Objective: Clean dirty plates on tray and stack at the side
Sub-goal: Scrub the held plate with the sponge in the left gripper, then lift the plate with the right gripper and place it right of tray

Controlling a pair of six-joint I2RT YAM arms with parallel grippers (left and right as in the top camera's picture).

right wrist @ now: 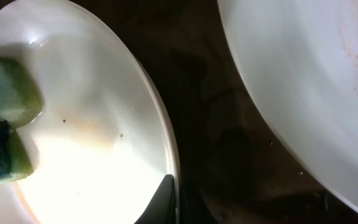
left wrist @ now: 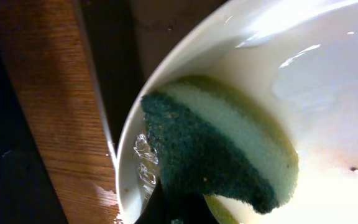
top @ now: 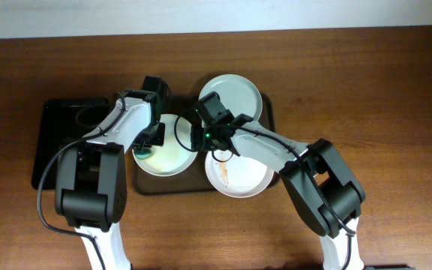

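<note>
Sponge at the rim, 3 plates crowding the tray

The brown tray (top: 269,120) holds all 3 plates, leaving little bare floor between them. The left gripper (top: 147,142) is clenched on a green-and-yellow sponge (left wrist: 222,149), which is pressed onto the left white plate (top: 172,156) just inside its left rim. That rim lies close to the tray's left edge, with the black tray (top: 55,150) just beyond. The right gripper (top: 199,136) pinches the same plate's right rim, 1 finger (right wrist: 165,198) dark against the edge. A narrow dark strip of tray separates this rim from the smeared white plate (top: 240,178) at the near right. The third white plate (top: 235,94) sits far. Open table (top: 396,90) stretches to the right
</note>
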